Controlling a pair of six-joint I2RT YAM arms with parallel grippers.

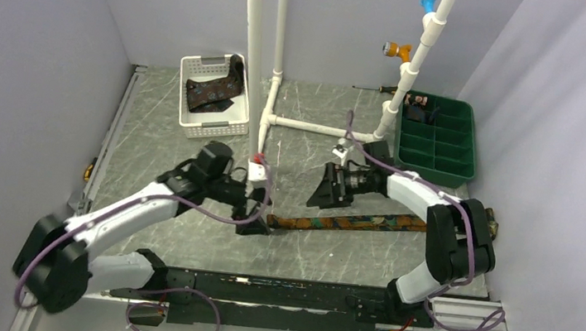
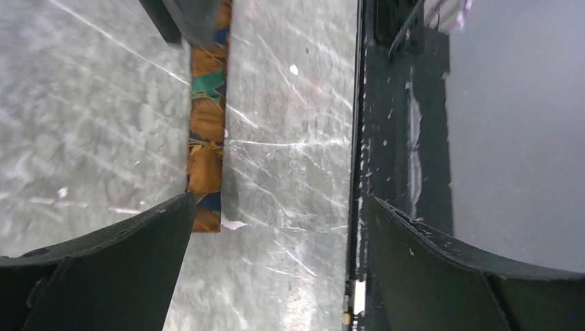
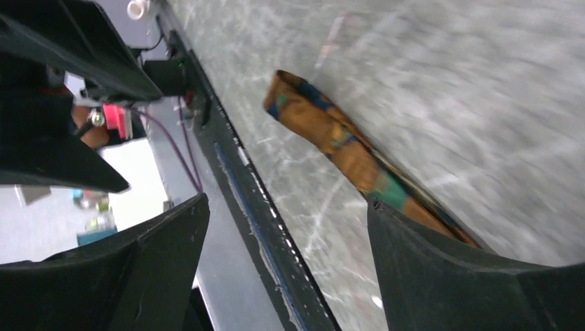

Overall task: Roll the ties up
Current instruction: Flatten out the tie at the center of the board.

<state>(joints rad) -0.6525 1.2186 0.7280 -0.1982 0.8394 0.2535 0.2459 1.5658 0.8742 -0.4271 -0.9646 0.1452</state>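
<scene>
Observer: Ties, top view?
Arm: Orange tie (image 1: 350, 220) flat on table (image 1: 168, 139), near edge. Second tie (image 1: 215, 90) in white basket (image 1: 194, 125).
Observer: Left wrist?
Arm: My left claw (image 2: 279, 207) spread wide, empty; tie end just beside one finger.
Observer: Right wrist?
Arm: My right claw (image 3: 286, 200) spread, empty; tie runs behind one finger.
</scene>
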